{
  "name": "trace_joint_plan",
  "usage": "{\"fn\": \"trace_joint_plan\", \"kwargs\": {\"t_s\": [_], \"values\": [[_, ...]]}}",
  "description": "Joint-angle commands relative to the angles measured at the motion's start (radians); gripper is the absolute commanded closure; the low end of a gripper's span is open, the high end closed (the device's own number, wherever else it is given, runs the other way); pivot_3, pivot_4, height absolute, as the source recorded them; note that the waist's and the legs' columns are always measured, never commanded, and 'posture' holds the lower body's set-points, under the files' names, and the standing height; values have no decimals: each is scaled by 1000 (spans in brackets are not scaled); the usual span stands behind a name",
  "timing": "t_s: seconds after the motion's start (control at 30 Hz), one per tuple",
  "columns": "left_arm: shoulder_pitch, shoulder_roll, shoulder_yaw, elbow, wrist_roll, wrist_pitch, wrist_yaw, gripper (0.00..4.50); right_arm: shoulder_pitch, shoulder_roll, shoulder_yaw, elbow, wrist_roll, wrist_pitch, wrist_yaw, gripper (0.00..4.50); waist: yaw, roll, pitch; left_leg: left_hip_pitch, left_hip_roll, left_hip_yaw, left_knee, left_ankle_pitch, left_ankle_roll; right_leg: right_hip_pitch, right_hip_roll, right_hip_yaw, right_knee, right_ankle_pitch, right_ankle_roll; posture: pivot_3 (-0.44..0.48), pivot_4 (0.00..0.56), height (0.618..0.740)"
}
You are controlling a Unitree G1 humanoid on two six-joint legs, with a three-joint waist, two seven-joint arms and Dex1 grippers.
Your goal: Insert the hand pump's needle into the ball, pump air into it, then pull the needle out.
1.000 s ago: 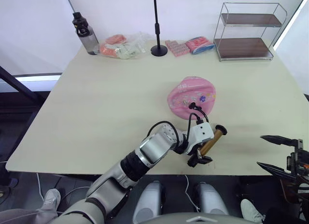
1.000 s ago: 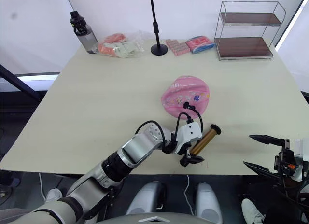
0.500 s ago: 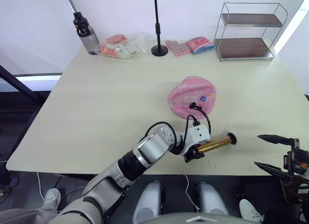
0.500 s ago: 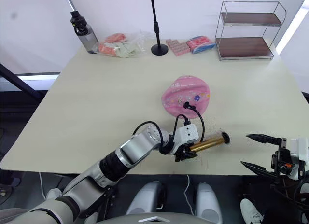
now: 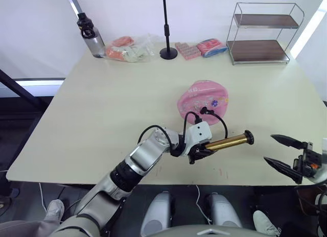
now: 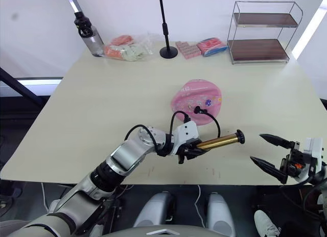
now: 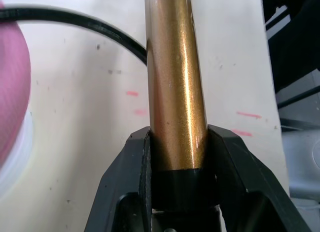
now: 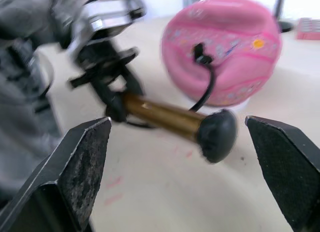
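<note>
Hand pump [image 5: 227, 142]: bronze-gold cylinder, lying nearly level just above the table [image 5: 102, 109], its black end clamped between the left gripper's [image 5: 198, 152] two fingers, its other black end pointing toward the right gripper [image 5: 283, 151].
Hose [image 5: 218, 118]: thin, black, looping from the left gripper's end of the pump to the ball, where its tip sits.
Ball [image 5: 203, 102]: pink, flattish, printed, resting on the table just beyond the left gripper.
Right gripper: fingers spread wide, holding nothing, over the table near its front edge, beyond the pump's free end.

Your left claw [image 5: 198, 151] grips the hand pump [image 5: 229, 142] at frame centre; your right claw [image 5: 282, 152] waits spread wide, lower right.
</note>
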Motion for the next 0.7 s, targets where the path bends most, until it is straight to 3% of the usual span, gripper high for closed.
{"fn": "trace_joint_plan", "kwargs": {"t_s": [0.03, 0.33, 0.5, 0.7], "values": [[33, -1, 57, -63, -34, -96, -20, 3354, -7, 32, -28, -109, 102, 103, -114, 0, 0, 0, 0, 0, 0, 0, 0, 0, 0, 0, 0, 0, 0, 0, 0, 0, 150, 740], [146, -23, 130, -11, -65, -313, -34, 3354, -46, 159, -29, -293, 326, 349, -502, 0, 0, 0, 0, 0, 0, 0, 0, 0, 0, -1, 0, 0, 0, 0, 0, 0, 150, 740], [185, -80, 175, 13, -95, -373, -17, 3354, -72, 250, 14, -384, 446, 462, -755, 0, 0, 0, 0, -1, 0, 1, 0, 0, 0, -1, 0, 0, 0, 0, 0, 0, 150, 740], [190, -108, 183, 24, -90, -404, -11, 3354, -90, 328, 29, -421, 590, 527, -953, 0, -1, 0, 0, -1, 0, 1, 0, 0, 0, -1, 0, 0, 1, 0, 0, 0, 150, 740]]}}
